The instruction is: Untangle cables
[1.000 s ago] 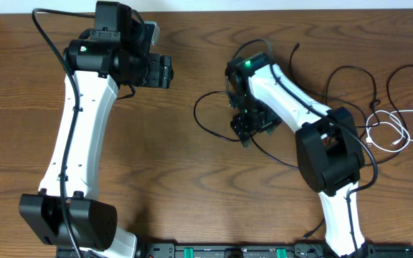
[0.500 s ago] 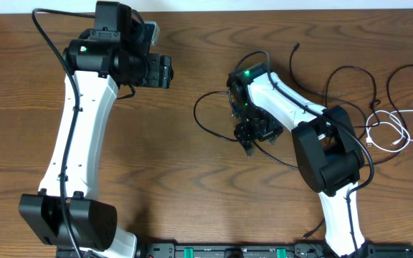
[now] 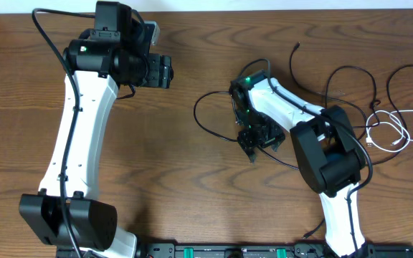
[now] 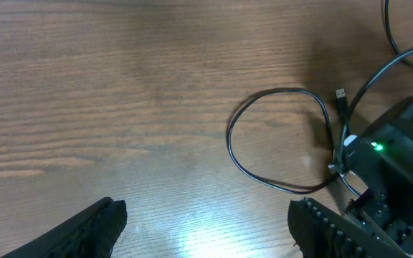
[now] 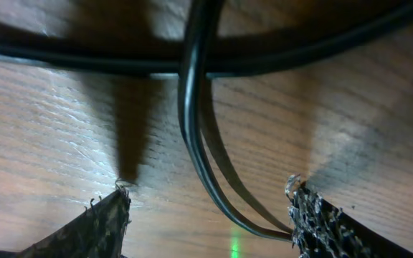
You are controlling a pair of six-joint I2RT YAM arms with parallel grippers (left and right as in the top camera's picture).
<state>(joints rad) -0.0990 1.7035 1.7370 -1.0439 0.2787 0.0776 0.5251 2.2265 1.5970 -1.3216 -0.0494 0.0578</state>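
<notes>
Far left of the desk [image 3: 192, 208]: left arm [image 3: 77, 136], white with black joints, stretched from the near edge up toward the far edge. At its tip, left tool [image 3: 160, 72], pointed rightward, held over bare wood. From its own wrist camera: dark fingers [image 4: 95, 226] spread wide above plain wood grain, closed on no cord.

Next rightward, near the desk's middle: a black loop [image 4: 230, 143] of thin cord, flat on the wood, roughly oval. Small plug [image 4: 340, 95] just beside its right side. Right end of the loop tucked under the green-lit wrist [image 4: 396, 147] of the right arm [image 3: 285, 104].

Then the right tool [image 3: 252, 145], aimed down at the desk, just right of the loop. Close up from its wrist camera: fingertips [image 5: 95, 229] apart, fairly wide, not clamped. Between them, a black strand [image 5: 192, 115] running down the wood and curving toward the right-hand fingertip; touching it or not, cannot tell. Across the top of that view, a second black strand [image 5: 63, 51], crossing the first.

Beyond the tool, right arm slanting back to a black elbow [image 3: 328, 161], then down to the near edge.

Far right: more black cords [image 3: 350, 69] in loose curves near the far edge. Beside them, a white cable [image 3: 391, 132] looped in a small heap, black cord mixed through it, well apart from both tools.
</notes>
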